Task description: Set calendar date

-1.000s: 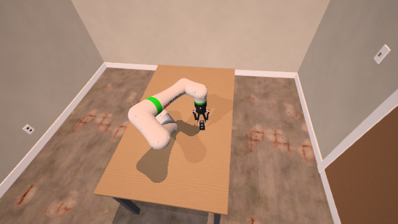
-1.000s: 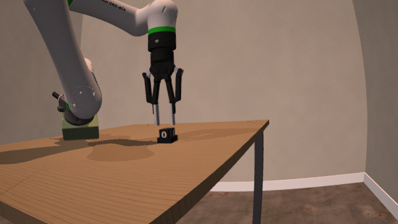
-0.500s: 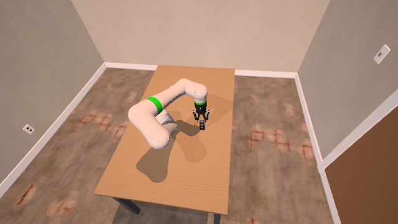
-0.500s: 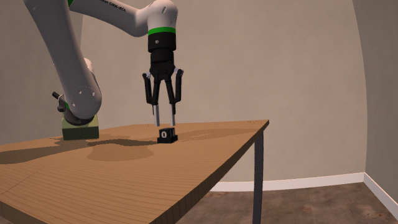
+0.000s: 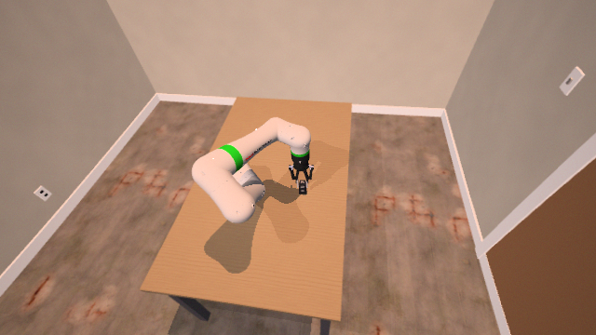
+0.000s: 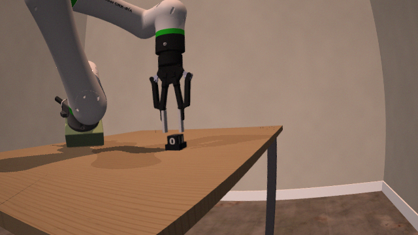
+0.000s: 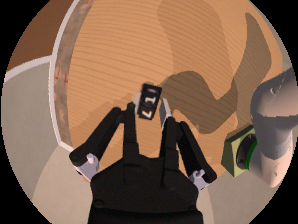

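Note:
The calendar (image 6: pixel 176 143) is a small black tray with black cubes, standing on the wooden table right of the middle. The cube face turned towards the exterior camera shows a white 0; the other cube's digit is hidden. It also shows in the top view (image 5: pixel 303 187) and in the wrist view (image 7: pixel 149 102). My gripper (image 6: pixel 173 128) points straight down and hangs just above the calendar, with its fingertips a little over the cubes' tops. The fingers stand partly apart, about a cube's width, with nothing between them. The gripper also shows in the top view (image 5: pixel 303 179) and in the wrist view (image 7: pixel 150 115).
The robot's base (image 6: pixel 84 137) stands on the table to the left of the calendar. The table's right edge (image 6: pixel 228 176) runs not far from the calendar.

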Action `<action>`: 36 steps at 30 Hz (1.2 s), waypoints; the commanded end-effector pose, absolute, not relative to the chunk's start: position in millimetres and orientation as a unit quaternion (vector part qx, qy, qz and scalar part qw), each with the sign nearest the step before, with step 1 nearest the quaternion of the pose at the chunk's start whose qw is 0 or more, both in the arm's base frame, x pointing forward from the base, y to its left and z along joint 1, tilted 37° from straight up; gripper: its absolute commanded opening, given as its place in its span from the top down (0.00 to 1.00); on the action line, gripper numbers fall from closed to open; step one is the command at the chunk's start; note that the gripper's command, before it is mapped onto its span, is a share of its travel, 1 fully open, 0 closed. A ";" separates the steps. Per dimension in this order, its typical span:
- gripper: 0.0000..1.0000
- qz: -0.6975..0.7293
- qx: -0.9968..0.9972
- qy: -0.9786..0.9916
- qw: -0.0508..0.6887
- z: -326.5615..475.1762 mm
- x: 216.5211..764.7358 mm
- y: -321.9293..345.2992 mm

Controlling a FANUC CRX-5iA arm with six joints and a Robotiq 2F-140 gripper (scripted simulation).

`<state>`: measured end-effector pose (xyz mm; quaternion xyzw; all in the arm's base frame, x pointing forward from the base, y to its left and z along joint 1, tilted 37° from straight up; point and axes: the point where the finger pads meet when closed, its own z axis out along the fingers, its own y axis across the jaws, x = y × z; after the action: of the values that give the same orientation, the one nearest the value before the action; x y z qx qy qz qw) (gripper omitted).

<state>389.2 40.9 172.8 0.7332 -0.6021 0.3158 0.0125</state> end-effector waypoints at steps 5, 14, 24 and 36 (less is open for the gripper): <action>0.71 0.316 0.733 -0.602 0.012 172.9 389.2 41.1; 0.71 0.316 0.733 -0.602 0.012 172.9 389.3 41.1; 0.71 0.316 0.733 -0.602 0.012 168.9 391.5 39.2; 0.71 0.316 0.733 -0.602 0.012 155.0 399.3 32.2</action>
<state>397.8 33.1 157.2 0.7332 -0.6021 0.3158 0.0125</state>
